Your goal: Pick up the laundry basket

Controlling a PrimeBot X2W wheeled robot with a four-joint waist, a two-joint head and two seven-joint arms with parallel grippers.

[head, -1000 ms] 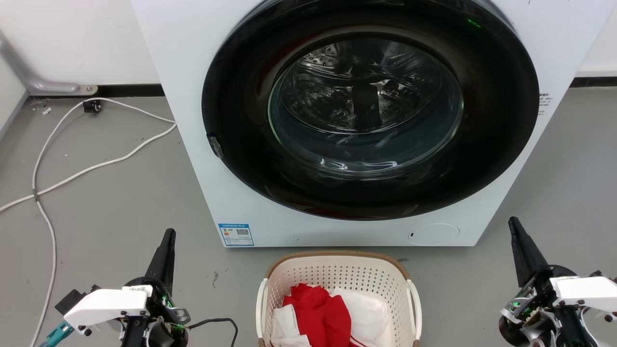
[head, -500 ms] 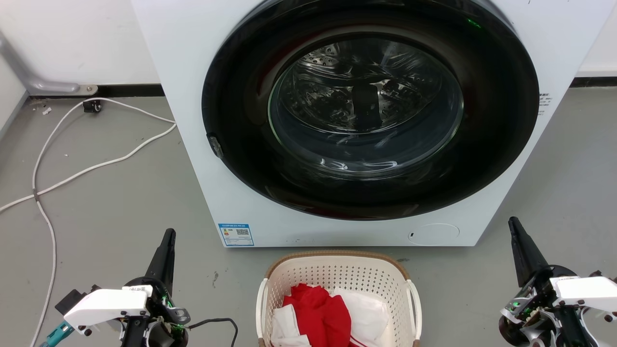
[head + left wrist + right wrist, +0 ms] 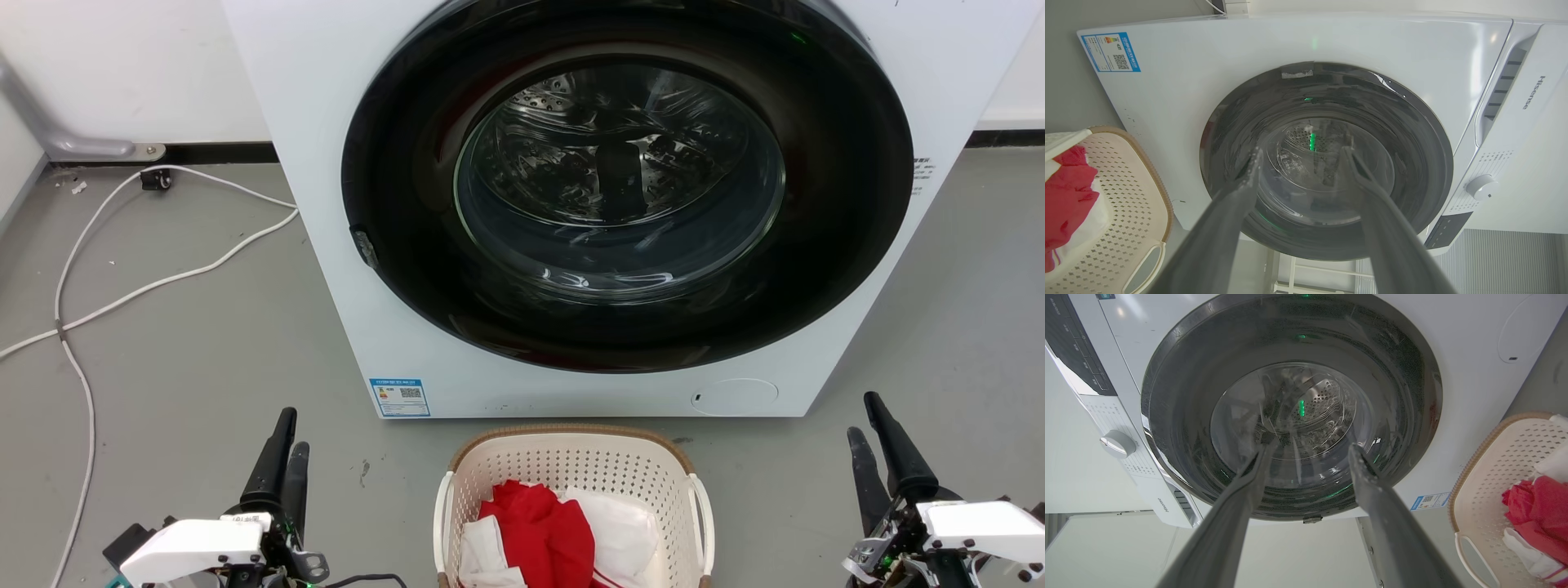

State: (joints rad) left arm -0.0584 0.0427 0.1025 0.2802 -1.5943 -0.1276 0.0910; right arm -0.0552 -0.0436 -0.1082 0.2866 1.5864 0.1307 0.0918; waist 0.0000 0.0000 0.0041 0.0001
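The laundry basket (image 3: 571, 433), cream-white and perforated with a brown rim and white loop handles, stands on the grey floor at bottom centre, just in front of the washer. Red and white clothes (image 3: 543, 531) lie in it. My left gripper (image 3: 292, 437) is open to the basket's left, well apart from its handle. My right gripper (image 3: 863, 416) is open to its right, also apart. In the left wrist view, the left gripper (image 3: 1302, 150) points at the washer door with the basket (image 3: 1118, 183) at the left edge. The right wrist view has the right gripper (image 3: 1311, 445) open and the basket (image 3: 1494, 457) at the right edge.
The white washing machine (image 3: 326, 122) with its round dark glass door (image 3: 620, 180) shut rises right behind the basket. White cables (image 3: 163, 282) trail over the floor at the left, near a wall pipe (image 3: 82, 147). Bare grey floor lies on both sides of the basket.
Both grippers have sunk toward the bottom edge of the head view. Each now shows two fingers standing apart where a single dark point showed before. The basket has not moved.
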